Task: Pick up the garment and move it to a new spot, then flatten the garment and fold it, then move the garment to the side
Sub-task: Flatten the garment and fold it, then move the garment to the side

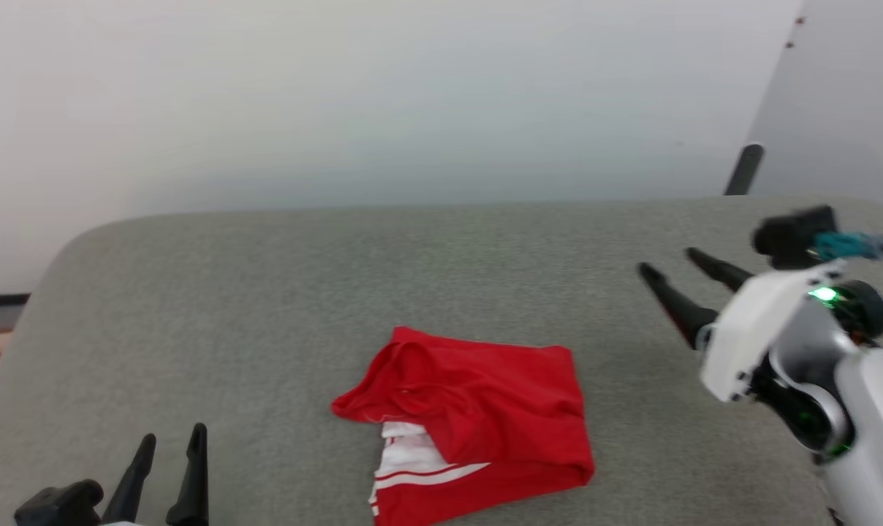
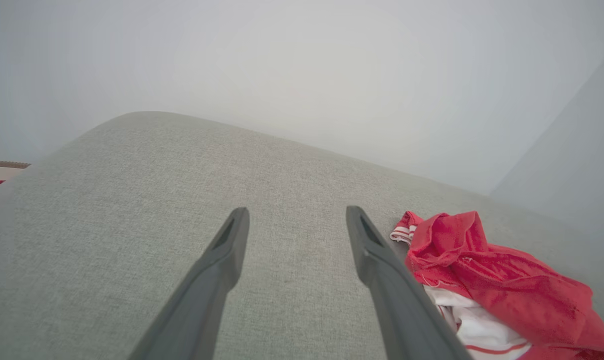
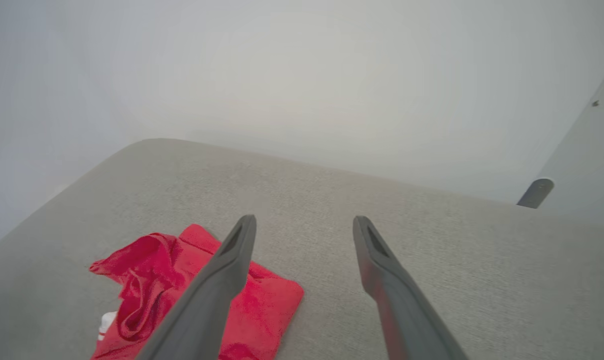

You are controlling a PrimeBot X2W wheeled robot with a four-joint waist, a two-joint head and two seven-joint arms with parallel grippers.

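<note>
Left gripper (image 1: 173,435) is waiting low at the near left, its two fingers spread wide and holding nothing. Right gripper (image 1: 668,261) is hanging over the gray cloth surface (image 1: 266,292) at the far right, fingers spread wide too. The garment (image 1: 485,394) is lying bunched up on the surface between them, touching neither gripper.

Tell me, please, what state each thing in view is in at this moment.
garment: bunched in a loose heap on the grey surface, a white striped sleeve showing, not held.
left gripper: open, empty, apart from the garment.
right gripper: open, empty, off to the garment's right.
</note>
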